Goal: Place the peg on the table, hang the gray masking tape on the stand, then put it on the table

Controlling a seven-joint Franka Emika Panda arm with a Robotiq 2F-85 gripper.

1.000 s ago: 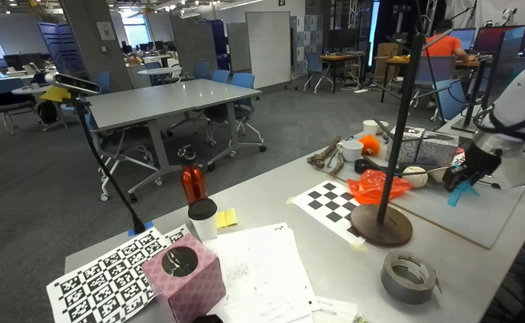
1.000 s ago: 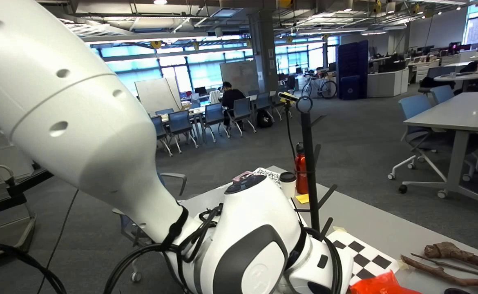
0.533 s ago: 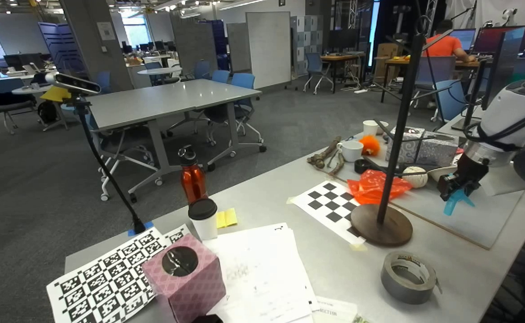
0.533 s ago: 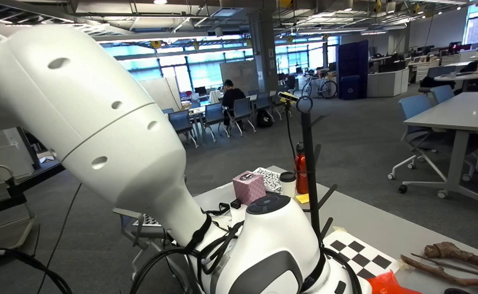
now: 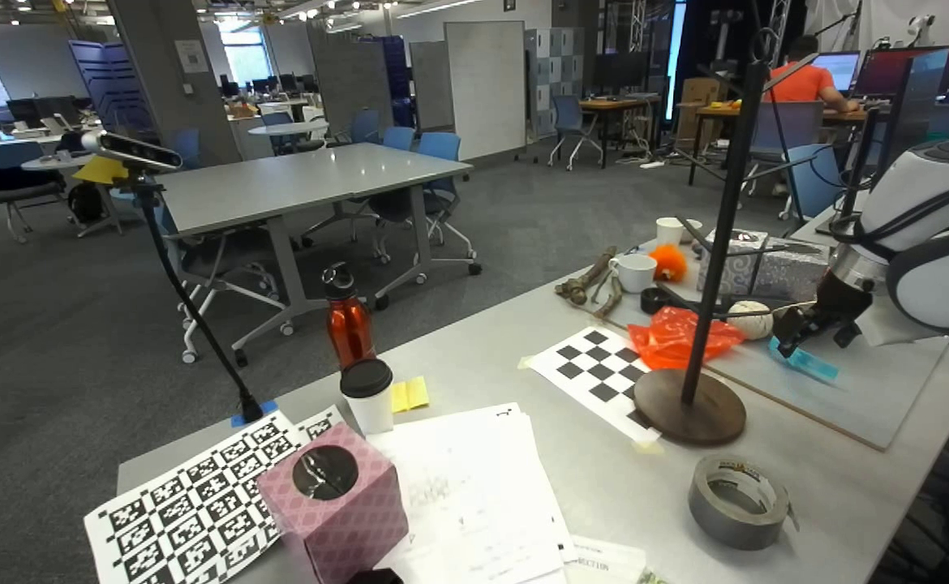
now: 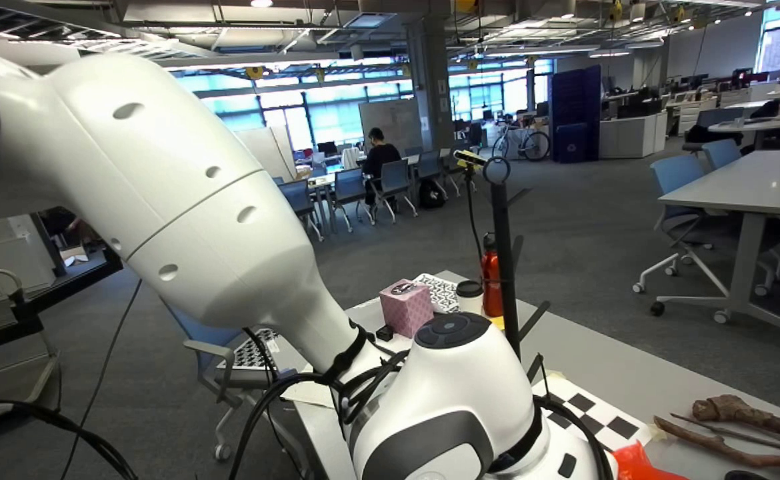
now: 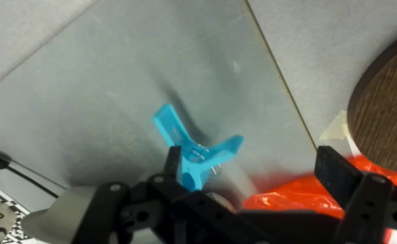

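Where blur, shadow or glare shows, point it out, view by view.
Wrist view: blue peg slightly blurred, a soft dark shadow beside it on the board; glints on the red plastic. In an exterior view, windows look washed out.

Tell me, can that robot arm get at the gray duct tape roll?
Probably yes: nothing covers the gray duct tape roll, and the gripper is open, though the branched stand rises nearby.

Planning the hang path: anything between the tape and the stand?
Nothing visible: in an exterior view, no object stands between the tape and the stand. The likely catch is the stand's own branches, which jut out on several sides and might snag the tape on its way in.
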